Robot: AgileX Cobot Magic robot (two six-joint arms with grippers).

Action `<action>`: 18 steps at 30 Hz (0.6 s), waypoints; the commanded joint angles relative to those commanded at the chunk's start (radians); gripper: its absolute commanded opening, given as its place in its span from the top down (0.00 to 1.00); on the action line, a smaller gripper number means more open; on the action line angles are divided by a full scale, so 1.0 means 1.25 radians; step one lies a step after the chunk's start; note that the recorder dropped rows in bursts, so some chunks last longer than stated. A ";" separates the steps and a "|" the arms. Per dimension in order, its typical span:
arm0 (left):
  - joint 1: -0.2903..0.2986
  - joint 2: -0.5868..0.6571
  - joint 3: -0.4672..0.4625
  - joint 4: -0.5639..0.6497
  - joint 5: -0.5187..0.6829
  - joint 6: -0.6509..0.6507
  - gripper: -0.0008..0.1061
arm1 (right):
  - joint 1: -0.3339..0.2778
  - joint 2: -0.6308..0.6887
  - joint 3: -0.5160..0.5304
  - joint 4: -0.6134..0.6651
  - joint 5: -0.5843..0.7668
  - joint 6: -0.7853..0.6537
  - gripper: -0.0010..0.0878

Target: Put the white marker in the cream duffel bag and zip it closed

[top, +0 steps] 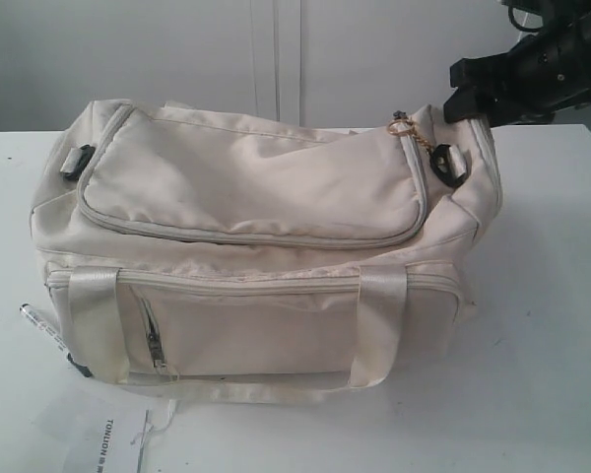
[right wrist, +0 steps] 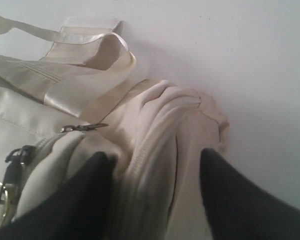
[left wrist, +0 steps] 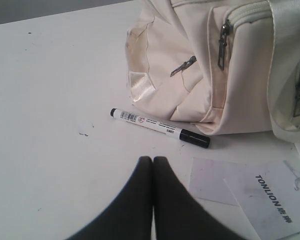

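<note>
The cream duffel bag (top: pixel 256 236) stands in the middle of the white table with its top flap lying flat. The white marker (left wrist: pixel 155 126), black cap toward the bag, lies on the table beside the bag's left end, and shows in the exterior view too (top: pixel 41 330). My left gripper (left wrist: pixel 153 160) is shut and empty, hovering a short way in front of the marker; the exterior view does not show it. My right gripper (right wrist: pixel 157 160) is open, its fingers straddling the bunched zipper edge at the bag's right end (right wrist: pixel 160 115), and it hangs over that end (top: pixel 470 99).
A white printed sheet reading TONLION (left wrist: pixel 270 200) lies by the bag's front left corner (top: pixel 103 434). A gold ring and chain (top: pixel 414 133) hangs at the flap's right corner. A webbing handle (right wrist: pixel 85 50) hangs down the bag's front.
</note>
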State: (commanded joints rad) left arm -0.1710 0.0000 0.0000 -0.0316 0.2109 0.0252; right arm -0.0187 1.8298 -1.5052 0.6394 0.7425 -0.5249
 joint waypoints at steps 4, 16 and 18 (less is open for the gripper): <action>0.000 0.000 0.000 0.000 0.000 0.000 0.99 | 0.000 0.000 0.000 0.002 -0.006 -0.016 0.99; 0.000 0.000 0.000 0.000 0.000 0.000 0.99 | 0.000 0.000 0.000 0.035 -0.014 -0.016 0.99; 0.000 0.000 0.000 0.000 0.000 0.000 0.99 | 0.000 0.000 0.000 0.035 -0.014 -0.016 0.99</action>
State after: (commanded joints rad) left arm -0.1710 0.0000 0.0000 -0.0316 0.2109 0.0252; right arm -0.0186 1.8298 -1.5052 0.6835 0.7247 -0.5452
